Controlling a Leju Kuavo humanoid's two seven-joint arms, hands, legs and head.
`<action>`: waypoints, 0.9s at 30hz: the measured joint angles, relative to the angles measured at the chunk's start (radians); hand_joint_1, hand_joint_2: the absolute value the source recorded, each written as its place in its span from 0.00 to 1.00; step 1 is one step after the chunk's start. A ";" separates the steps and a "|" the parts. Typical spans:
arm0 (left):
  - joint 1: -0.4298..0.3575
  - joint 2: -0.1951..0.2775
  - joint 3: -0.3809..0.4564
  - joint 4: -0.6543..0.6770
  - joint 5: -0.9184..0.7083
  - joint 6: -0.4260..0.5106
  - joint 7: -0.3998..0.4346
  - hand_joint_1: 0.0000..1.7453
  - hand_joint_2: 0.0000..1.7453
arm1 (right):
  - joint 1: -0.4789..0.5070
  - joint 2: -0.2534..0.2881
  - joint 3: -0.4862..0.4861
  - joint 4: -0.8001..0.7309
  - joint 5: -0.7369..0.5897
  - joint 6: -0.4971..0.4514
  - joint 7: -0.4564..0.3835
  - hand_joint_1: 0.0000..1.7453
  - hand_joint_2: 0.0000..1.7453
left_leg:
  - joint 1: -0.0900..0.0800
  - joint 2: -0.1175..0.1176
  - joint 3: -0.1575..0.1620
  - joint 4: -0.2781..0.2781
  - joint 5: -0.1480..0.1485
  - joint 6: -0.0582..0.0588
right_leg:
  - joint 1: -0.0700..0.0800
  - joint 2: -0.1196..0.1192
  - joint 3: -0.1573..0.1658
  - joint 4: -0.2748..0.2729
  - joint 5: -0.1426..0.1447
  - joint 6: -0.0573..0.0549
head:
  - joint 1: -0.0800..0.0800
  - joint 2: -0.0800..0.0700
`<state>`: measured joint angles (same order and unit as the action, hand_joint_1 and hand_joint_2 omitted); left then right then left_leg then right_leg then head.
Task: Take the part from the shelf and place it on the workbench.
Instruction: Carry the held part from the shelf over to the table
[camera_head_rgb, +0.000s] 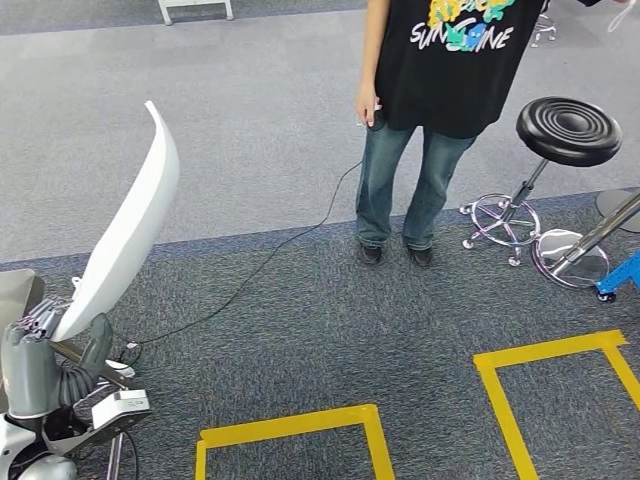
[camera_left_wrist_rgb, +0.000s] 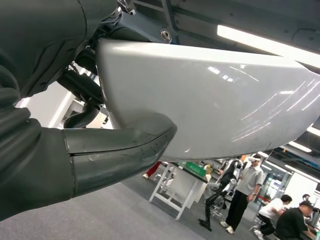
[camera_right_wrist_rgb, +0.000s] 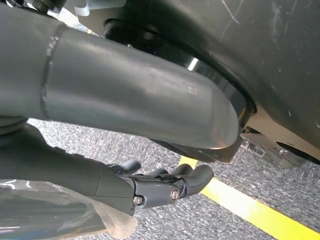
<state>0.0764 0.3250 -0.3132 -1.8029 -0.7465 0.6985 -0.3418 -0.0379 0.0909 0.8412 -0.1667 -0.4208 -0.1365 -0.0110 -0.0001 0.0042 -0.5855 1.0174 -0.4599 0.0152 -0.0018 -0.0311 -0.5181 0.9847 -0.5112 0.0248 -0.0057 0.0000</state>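
One long, curved white part is held at its lower end by the left hand at the lower left of the head view, and from there it rises up and away over the grey carpet, its pointed tip uppermost. In the left wrist view the same glossy part lies against the hand, with the thick grey thumb pressed along its underside and darker fingers wrapped round its near end. The right hand hangs low over the carpet with nothing in it, its dark fingers loosely extended and close together, above a strip of yellow tape. Ahead of the robot a person in a black printed shirt and jeans stands on the carpet, a thin black cable trailing across the floor from their hand toward the robot. A black round stool on a chrome base stands just beside the person. Two yellow tape outlines mark the darker carpet nearer the robot.
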 joint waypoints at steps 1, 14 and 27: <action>0.000 0.000 0.000 0.000 0.000 0.000 0.000 1.00 1.00 | 0.000 0.000 0.000 0.000 0.000 0.000 0.000 0.00 0.00 | 0.000 0.000 0.000 0.000 0.000 0.000 | 0.000 0.000 0.000 0.000 0.000 0.000 | 0.000 0.000; 0.000 0.002 0.000 0.000 0.000 -0.001 0.001 1.00 1.00 | 0.000 0.000 0.000 0.000 0.000 0.001 -0.001 0.00 0.00 | 0.000 0.000 0.000 0.000 0.000 0.000 | 0.000 0.000 0.000 0.000 0.000 0.000 | 0.000 0.000; 0.000 0.008 0.000 0.000 0.000 -0.001 0.001 1.00 1.00 | 0.000 0.000 0.000 0.000 0.002 0.001 -0.001 0.00 0.00 | 0.000 0.000 0.000 0.000 0.000 0.000 | 0.000 0.000 0.000 0.000 0.000 0.000 | 0.000 0.000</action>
<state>0.0765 0.3326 -0.3132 -1.8029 -0.7465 0.6973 -0.3410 -0.0377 0.0908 0.8412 -0.1667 -0.4192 -0.1358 -0.0122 -0.0001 0.0042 -0.5855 1.0174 -0.4599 0.0152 -0.0018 -0.0311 -0.5183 0.9847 -0.5112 0.0247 -0.0057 0.0000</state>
